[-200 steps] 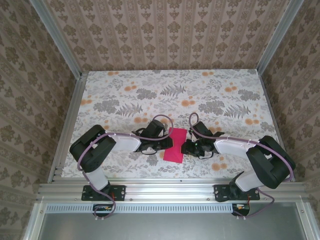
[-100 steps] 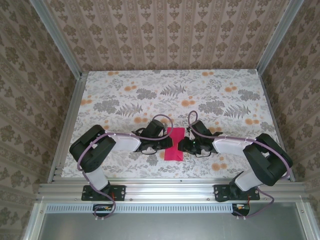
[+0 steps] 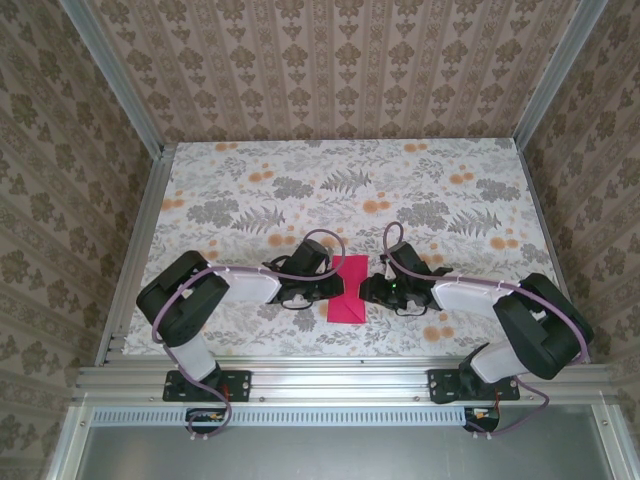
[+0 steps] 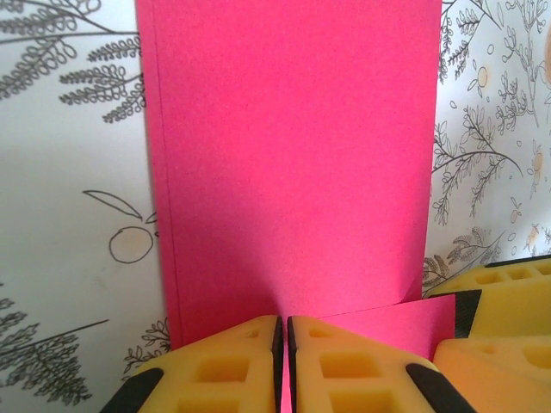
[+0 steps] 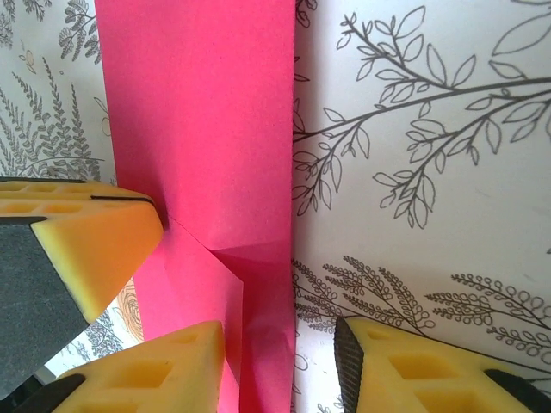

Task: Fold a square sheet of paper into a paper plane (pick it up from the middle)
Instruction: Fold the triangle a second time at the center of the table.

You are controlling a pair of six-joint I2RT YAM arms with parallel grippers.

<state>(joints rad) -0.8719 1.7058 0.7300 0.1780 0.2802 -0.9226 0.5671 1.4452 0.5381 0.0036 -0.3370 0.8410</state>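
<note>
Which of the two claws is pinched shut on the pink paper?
The left claw; it is closed on the paper, while the right claw stands open.

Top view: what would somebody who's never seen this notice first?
The bright pink paper pops out first, lying near the front middle of the flowery table. Next come the yellow-fingered grippers facing each other across it: the left gripper is shut on one edge, and the right gripper stands open over the opposite edge.
</note>
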